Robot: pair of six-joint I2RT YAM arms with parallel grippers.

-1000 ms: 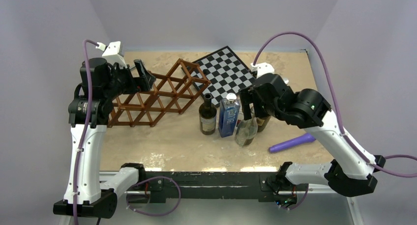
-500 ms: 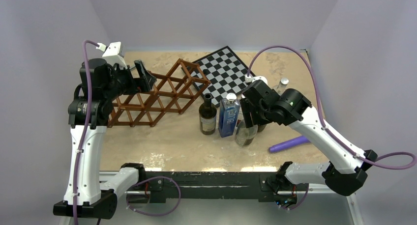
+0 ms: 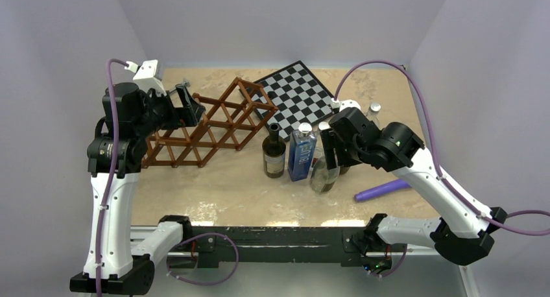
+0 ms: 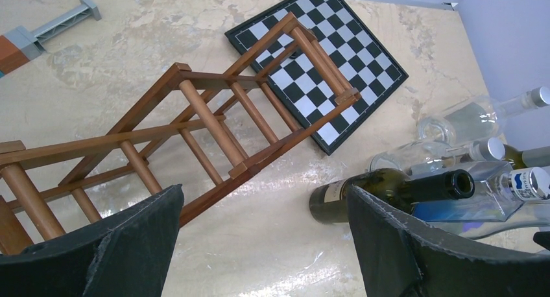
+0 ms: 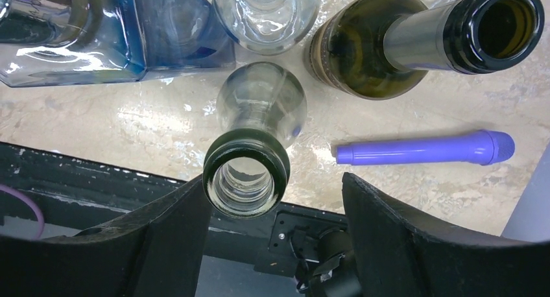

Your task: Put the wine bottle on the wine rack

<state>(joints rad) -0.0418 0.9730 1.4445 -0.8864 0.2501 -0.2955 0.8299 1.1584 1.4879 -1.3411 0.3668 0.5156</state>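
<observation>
Low in the right wrist view, the right gripper (image 5: 275, 193) stood released, its fingers either side of the mouth of the clear bottle (image 5: 256, 131), seemingly the one to move. The mouth sat hard by one finger, with a gap at the other. Closing off-centre could shove the neck and tip the bottle into the blue bottle (image 5: 97, 41) or dark bottle (image 5: 363, 57) crowded beyond; smooth glass might also slip. Farther off, upper left of the top view, the rack (image 3: 207, 125) lay below the open left gripper (image 4: 264, 200).
</observation>
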